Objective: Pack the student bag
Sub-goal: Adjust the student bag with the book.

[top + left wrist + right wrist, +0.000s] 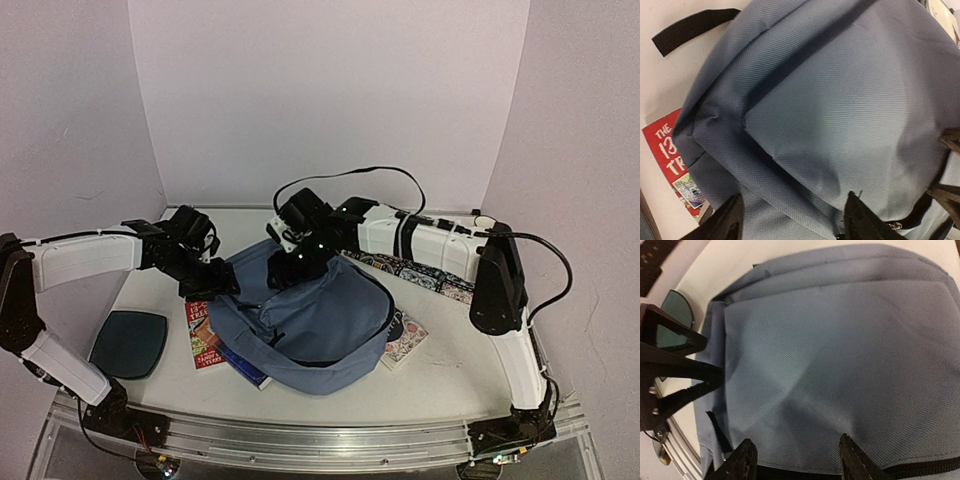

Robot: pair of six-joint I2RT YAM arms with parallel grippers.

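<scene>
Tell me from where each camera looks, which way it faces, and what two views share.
Top external: above and behind the arms, looking down at the table; both arms show, left gripper and right gripper at the student bag.
Left wrist: close over the bag, facing its blue fabric; own fingertips at the bottom.
Right wrist: close over the bag; own fingertips at the bottom.
Shared: bag in all; red book in top and left wrist; teal pad in top and right wrist.
</scene>
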